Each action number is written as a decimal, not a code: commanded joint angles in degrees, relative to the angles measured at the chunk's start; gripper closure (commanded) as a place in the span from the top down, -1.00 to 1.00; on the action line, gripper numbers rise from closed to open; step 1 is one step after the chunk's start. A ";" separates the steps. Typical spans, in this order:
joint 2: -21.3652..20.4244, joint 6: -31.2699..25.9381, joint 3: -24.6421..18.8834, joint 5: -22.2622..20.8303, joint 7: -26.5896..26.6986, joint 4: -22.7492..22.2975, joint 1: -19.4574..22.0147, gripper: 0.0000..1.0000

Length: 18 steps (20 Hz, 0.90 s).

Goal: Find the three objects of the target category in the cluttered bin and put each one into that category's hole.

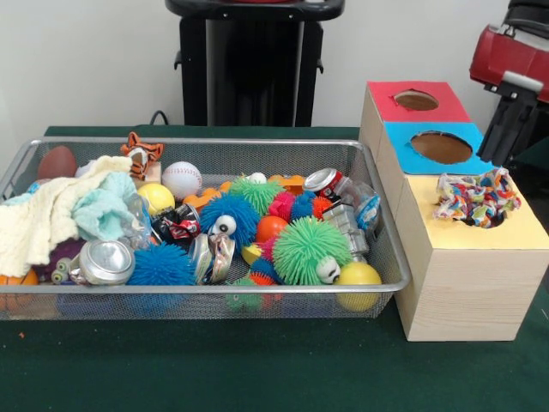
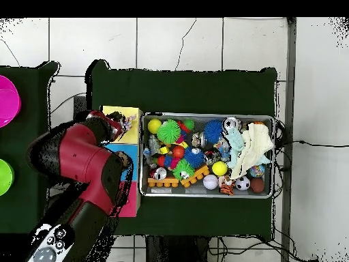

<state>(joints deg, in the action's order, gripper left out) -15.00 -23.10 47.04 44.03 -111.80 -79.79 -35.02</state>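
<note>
I cannot tell how the end effector stands; my red arm [image 2: 82, 160] hangs over the wooden box [image 1: 463, 283]; a multicoloured cloth [image 1: 476, 199] sits bunched in the hole of the box's yellow section [image 1: 523, 230], beside the blue [image 1: 403, 142] and red [image 1: 382, 96] sections; the box touches the wire bin [image 1: 377, 287], which is heaped with balls, spiky toys, crushed cans and a cream cloth [image 1: 43, 223], mid-counter [image 1: 257, 369].
</note>
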 commanded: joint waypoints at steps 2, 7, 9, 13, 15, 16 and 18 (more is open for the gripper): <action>3.57 3.26 -10.47 0.38 -15.00 -3.76 1.24 -1.00; 4.86 4.57 -11.00 0.63 -15.63 -3.46 1.32 -1.00; 5.56 4.95 -11.11 0.82 -15.93 -3.18 1.31 -1.00; 6.60 5.51 -11.02 1.24 -16.54 -2.91 1.14 -1.00; 6.93 5.81 -11.03 1.38 -16.59 -2.83 1.18 -1.00; 7.05 6.03 -11.10 1.41 -16.51 -2.84 1.25 -1.00; 6.77 6.53 -11.41 1.35 -16.11 -3.25 1.49 -1.00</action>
<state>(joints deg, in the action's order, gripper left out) -10.91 -18.30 45.26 44.06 -111.84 -79.91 -35.03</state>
